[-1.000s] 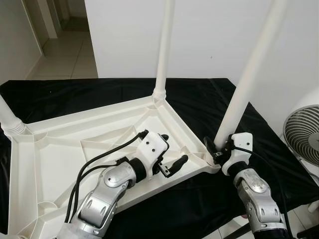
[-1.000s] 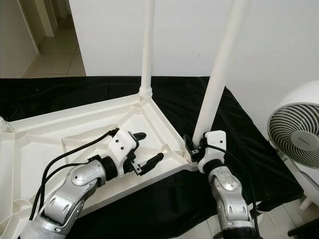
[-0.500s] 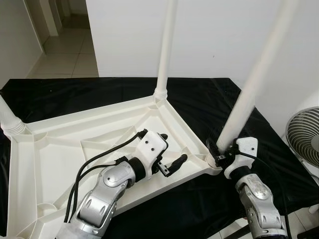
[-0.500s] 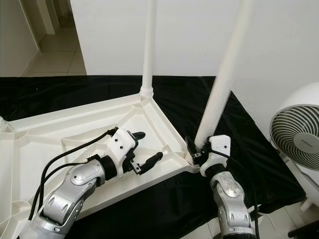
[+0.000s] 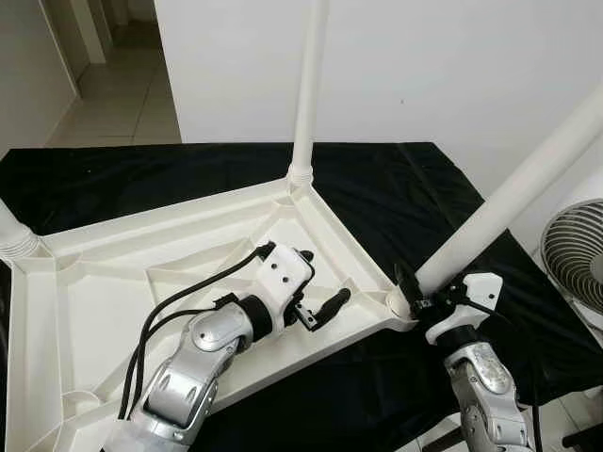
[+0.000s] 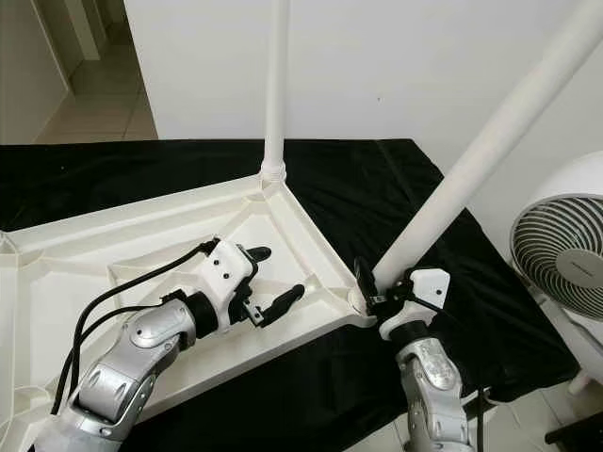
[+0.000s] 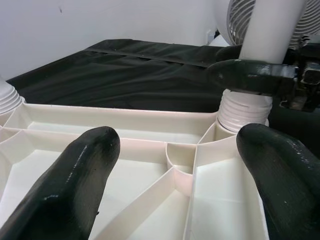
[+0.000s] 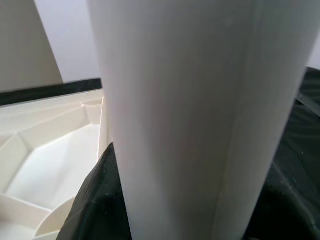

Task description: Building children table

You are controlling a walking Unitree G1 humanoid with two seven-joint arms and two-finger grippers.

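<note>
One leaning white plastic tube leg (image 5: 509,202) is sitting gripped in the right claw (image 5: 421,294) (left claw (image 5: 316,297) gaping wide); straightening it before pressing should help seating.

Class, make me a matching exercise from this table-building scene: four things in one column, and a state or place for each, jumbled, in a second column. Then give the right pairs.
Things:
1. far table leg
2. near table leg
3. left gripper
4. fan

States or places:
A. open, over the upturned tabletop
B. stands upright in its socket
C. on the floor at the robot's right
D. leans, held by the right gripper

Pairs: 1-B, 2-D, 3-A, 4-C
</note>
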